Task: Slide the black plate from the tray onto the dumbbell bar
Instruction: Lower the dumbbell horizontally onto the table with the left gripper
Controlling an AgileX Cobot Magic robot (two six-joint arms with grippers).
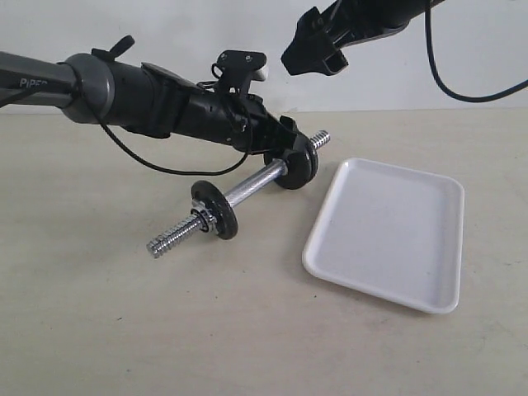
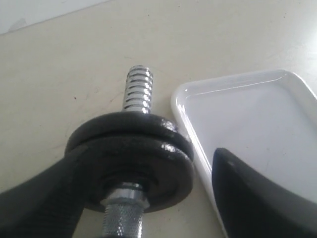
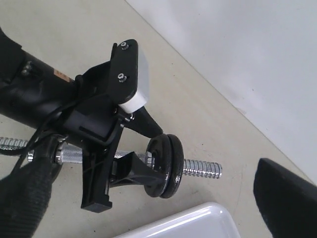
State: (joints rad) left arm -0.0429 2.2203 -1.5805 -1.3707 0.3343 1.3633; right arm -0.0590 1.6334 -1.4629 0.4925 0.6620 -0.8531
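Observation:
The chrome dumbbell bar lies on the table left of the white tray, which holds nothing. Two alike black discs sit pressed together near the bar's far threaded end; the black plate is one of this pair, and I cannot tell which. A third disc sits near the near end. My left gripper is open, its fingers straddling the bar and reaching the pair's inner face. One finger touches the disc's edge; the other stands apart over the tray's rim. My right gripper hangs open, high above.
The tray's long edge lies close beside the paired discs. The bar's threaded tip sticks out past the discs. A pale wall stands behind the table. A black cable droops from the left arm.

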